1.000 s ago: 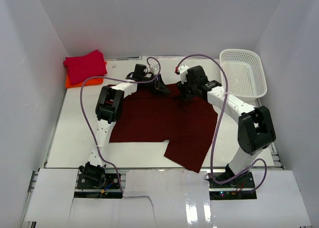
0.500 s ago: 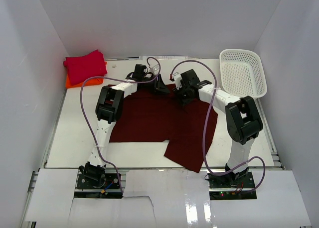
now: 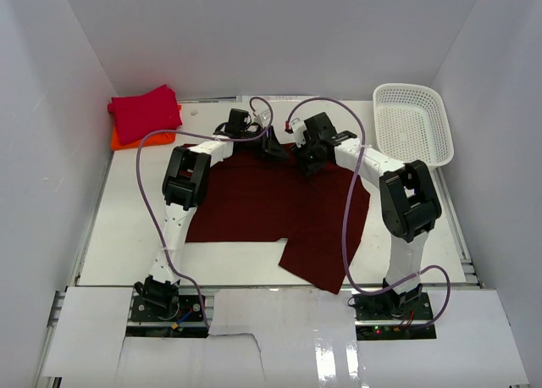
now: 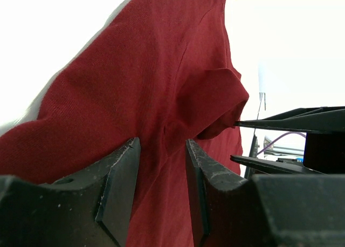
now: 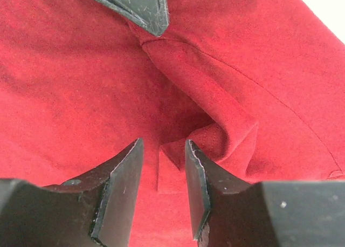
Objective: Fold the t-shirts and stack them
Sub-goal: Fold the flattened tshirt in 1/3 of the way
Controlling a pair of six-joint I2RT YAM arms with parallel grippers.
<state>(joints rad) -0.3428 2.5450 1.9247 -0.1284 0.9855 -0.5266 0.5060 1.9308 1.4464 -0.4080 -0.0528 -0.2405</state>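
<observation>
T-shirts (image 3: 271,210) x3, basket (image 3: 412,121) x1.

White table (image 3: 135,235), plain white walls (image 3: 254,32) around.

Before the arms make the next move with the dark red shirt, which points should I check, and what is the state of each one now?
1. Left gripper at the maroon t-shirt: ok, cloth bunches between its fingers.
2. Right gripper at the same shirt: ok, a fold lies between its fingers.
3. Firm grip, both sides: cannot tell; the jaws stand apart.
4. Grippers apart from each other: ok, but close.
5. Crimson t-shirt lying on orange t-shirt, far left corner: ok.
6. Basket apart from the maroon shirt: ok.
</observation>
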